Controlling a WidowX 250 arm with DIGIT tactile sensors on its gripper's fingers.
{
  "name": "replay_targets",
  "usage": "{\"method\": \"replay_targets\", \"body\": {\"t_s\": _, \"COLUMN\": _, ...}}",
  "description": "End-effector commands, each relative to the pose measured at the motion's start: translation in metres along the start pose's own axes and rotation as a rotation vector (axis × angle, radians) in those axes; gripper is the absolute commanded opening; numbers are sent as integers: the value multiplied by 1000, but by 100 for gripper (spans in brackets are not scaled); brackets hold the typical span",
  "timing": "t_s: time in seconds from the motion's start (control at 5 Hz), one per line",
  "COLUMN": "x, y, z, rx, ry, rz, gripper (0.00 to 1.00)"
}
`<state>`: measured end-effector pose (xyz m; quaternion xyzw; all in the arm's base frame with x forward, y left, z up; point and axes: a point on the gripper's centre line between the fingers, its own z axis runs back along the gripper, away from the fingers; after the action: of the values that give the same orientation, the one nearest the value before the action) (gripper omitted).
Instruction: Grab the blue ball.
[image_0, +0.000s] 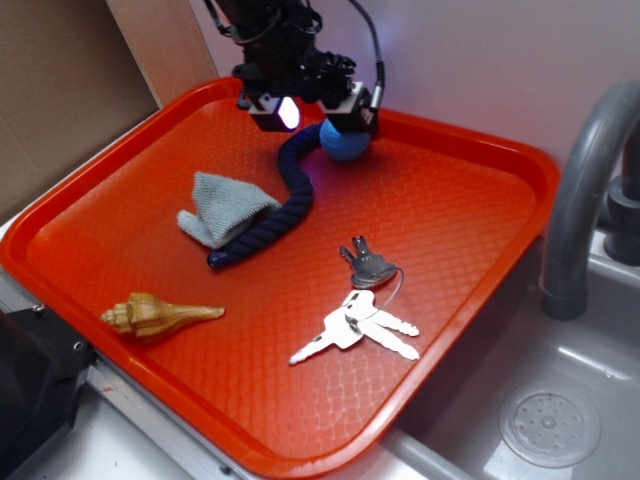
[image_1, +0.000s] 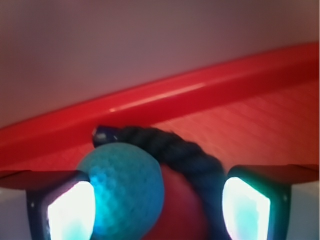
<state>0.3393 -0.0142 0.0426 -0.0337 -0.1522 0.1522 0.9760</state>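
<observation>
The ball (image_1: 125, 192), a small light-blue sphere with a dimpled, knitted-looking surface, lies at the tray's (image_0: 455, 140) far rim against the rope (image_1: 185, 150). Your end effector (image_1: 157, 210) stands open, one finger beside the ball. Likely light and soft: grip across its middle, excluding the rope.

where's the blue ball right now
In the exterior view the blue ball sits at the far edge of the red tray, against the dark rope's far end. The wrist view shows it between the open end effector's fingers.
</observation>
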Motion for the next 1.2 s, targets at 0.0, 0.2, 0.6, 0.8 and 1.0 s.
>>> {"method": "replay_targets", "body": {"t_s": 0.0, "x": -5, "y": -43, "z": 19, "rx": -132, "ry": 63, "rz": -191, "gripper": 60}}
{"method": "replay_targets", "body": {"t_s": 0.2, "x": -14, "y": -52, "z": 20, "rx": -123, "ry": 72, "rz": -212, "gripper": 0}}
{"method": "replay_targets", "body": {"t_s": 0.6, "x": -11, "y": -53, "z": 4, "rx": -94, "ry": 75, "rz": -238, "gripper": 0}}
{"method": "replay_targets", "body": {"t_s": 0.8, "x": -9, "y": -51, "z": -4, "rx": -60, "ry": 82, "rz": -243, "gripper": 0}}
{"method": "replay_targets", "body": {"t_s": 1.0, "x": -10, "y": -43, "z": 14, "rx": -39, "ry": 61, "rz": -226, "gripper": 0}}
